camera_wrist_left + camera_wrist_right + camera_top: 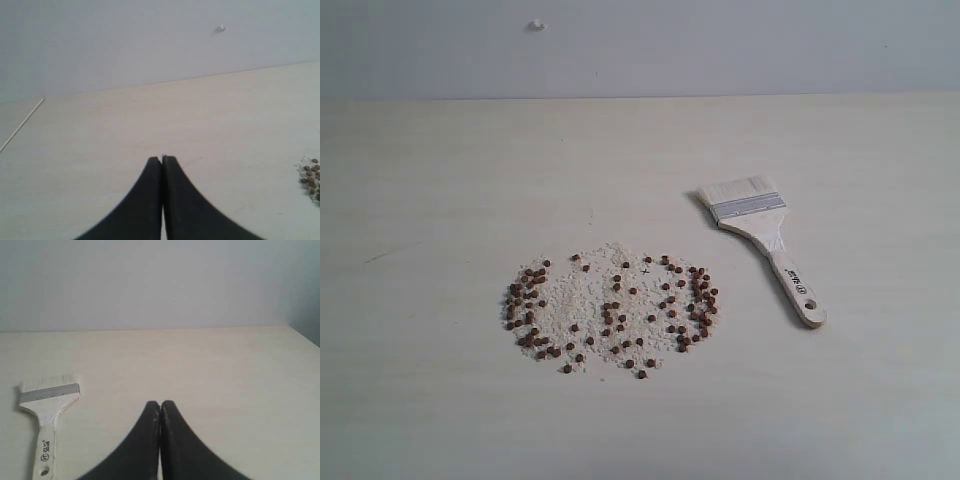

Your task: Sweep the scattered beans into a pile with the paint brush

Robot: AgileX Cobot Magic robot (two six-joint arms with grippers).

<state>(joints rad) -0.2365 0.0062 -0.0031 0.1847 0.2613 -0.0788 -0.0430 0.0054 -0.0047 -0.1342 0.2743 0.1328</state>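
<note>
Small reddish-brown beans lie scattered over a patch of pale crumbs in the middle of the table. To their right rests the paint brush, flat on the table, cream bristles toward the back and wooden handle toward the front right. Neither arm shows in the exterior view. My left gripper is shut with nothing in it, above bare table, with a few beans at the frame's edge. My right gripper is shut and empty too, with the paint brush lying well off to its side.
The light wooden table meets a pale grey wall at the back. A small white mark sits on that wall. A table edge shows in the left wrist view.
</note>
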